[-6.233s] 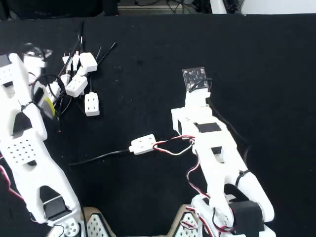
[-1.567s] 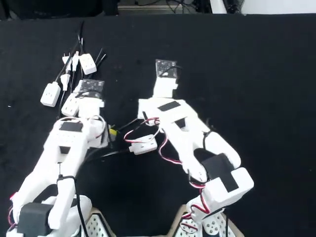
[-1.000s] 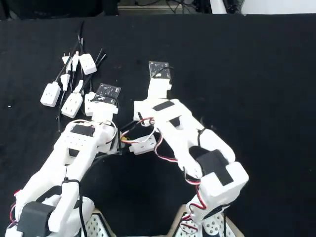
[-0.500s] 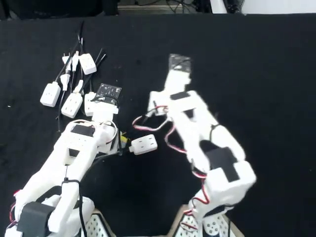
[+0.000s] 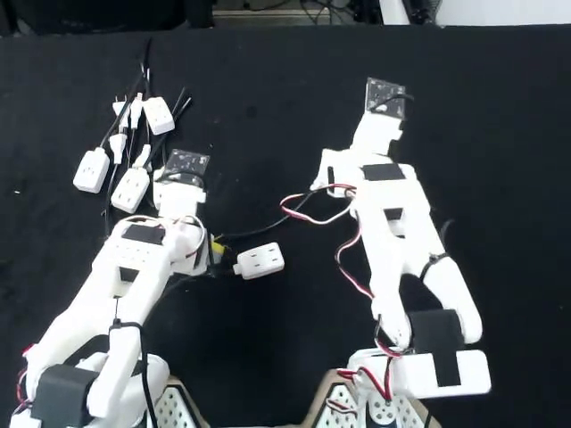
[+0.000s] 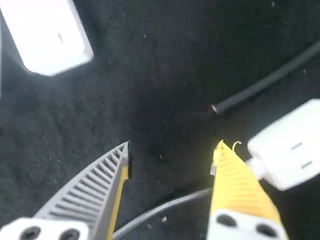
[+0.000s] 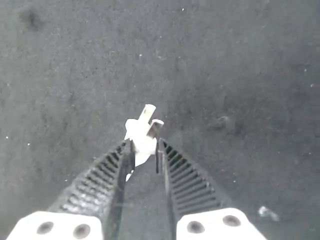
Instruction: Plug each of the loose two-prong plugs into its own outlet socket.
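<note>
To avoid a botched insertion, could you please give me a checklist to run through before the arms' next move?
1. Plug gripped by right gripper: ok, pinched on both sides.
2. Prongs exposed beyond the grip: ok.
3. Left gripper open: ok, holding nothing.
4. Socket held: not ok, it lies loose beside the left gripper.
5. Cable clear of left gripper: not ok, it crosses between the jaws.
6. Plug lined up with socket: not ok, the right arm is well away from it.

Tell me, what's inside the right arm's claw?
A white two-prong plug, pinched in the right gripper with its prongs sticking out. The fingers cover its back end, but its black cord trails toward the left gripper.
</note>
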`<state>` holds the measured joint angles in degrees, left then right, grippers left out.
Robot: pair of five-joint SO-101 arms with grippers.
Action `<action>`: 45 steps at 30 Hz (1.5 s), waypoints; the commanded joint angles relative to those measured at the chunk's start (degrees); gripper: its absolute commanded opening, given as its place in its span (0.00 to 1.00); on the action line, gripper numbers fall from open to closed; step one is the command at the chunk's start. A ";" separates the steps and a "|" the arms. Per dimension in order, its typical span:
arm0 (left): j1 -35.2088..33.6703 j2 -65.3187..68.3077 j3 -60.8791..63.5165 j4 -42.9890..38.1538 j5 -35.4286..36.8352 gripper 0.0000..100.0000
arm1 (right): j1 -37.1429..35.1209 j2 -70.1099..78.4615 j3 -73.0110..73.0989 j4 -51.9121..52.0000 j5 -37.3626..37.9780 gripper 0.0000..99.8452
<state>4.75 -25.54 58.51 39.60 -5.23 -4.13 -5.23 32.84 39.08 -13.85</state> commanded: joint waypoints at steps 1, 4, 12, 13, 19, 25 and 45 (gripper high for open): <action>-0.92 -1.76 0.48 -2.90 0.35 0.26 | 3.25 -5.14 -0.75 0.79 3.69 0.01; -0.92 -1.76 1.27 -3.96 0.35 0.26 | 7.65 -10.24 -0.84 0.79 7.82 0.01; -3.82 -1.32 1.27 -3.96 0.44 0.26 | 11.78 -26.86 -6.02 9.32 23.82 0.01; -4.53 -1.32 1.27 -3.96 0.44 0.26 | 11.60 -28.09 -7.96 11.69 26.46 0.01; -5.85 -1.23 1.98 -4.04 0.44 0.26 | 9.41 -29.49 -18.86 27.25 39.65 0.01; -5.85 -1.23 2.77 -4.04 0.44 0.26 | 5.45 -29.85 -22.37 36.92 58.90 0.01; -8.92 -1.23 2.77 -4.04 0.44 0.26 | -7.30 -29.58 22.20 8.88 62.77 0.01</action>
<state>-3.52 -25.54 61.58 36.26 -5.23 -10.64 -32.84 53.05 54.73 55.08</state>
